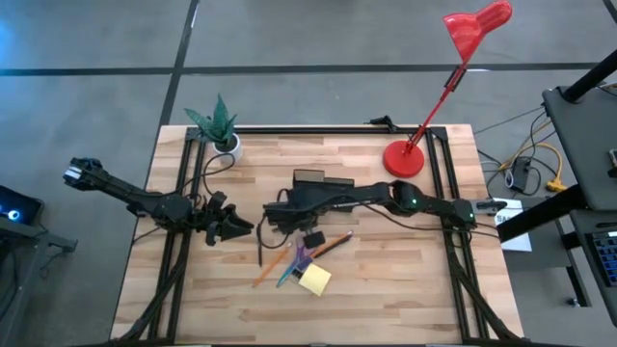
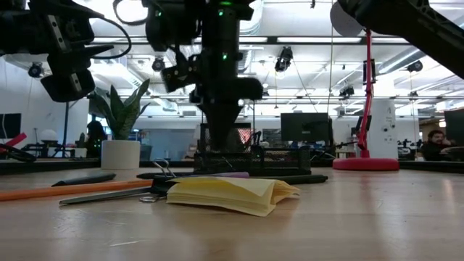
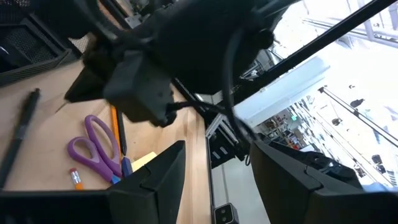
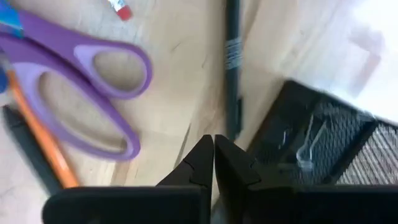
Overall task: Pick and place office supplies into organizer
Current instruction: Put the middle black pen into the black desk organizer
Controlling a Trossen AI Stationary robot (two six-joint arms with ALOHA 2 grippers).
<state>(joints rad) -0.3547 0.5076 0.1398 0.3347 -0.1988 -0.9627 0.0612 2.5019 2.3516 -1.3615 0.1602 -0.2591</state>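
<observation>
The organizer (image 1: 310, 183) sits mid-table. Just in front lie the scissors (image 4: 81, 87), stiff and slick, so I'd grab the handle loops. Next the thin, roll-prone pen (image 4: 232, 68). The right gripper (image 4: 214, 163) is pressed together, empty; the left gripper (image 3: 214, 180) waits spread nearby.

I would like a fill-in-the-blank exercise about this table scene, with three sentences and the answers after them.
1. The handles of the scissors are ____ in colour.
2. The right claw is ____, with nothing between its fingers.
3. The lamp standing at the back of the table is ____ in colour.

Missing words: purple; shut; red
</observation>
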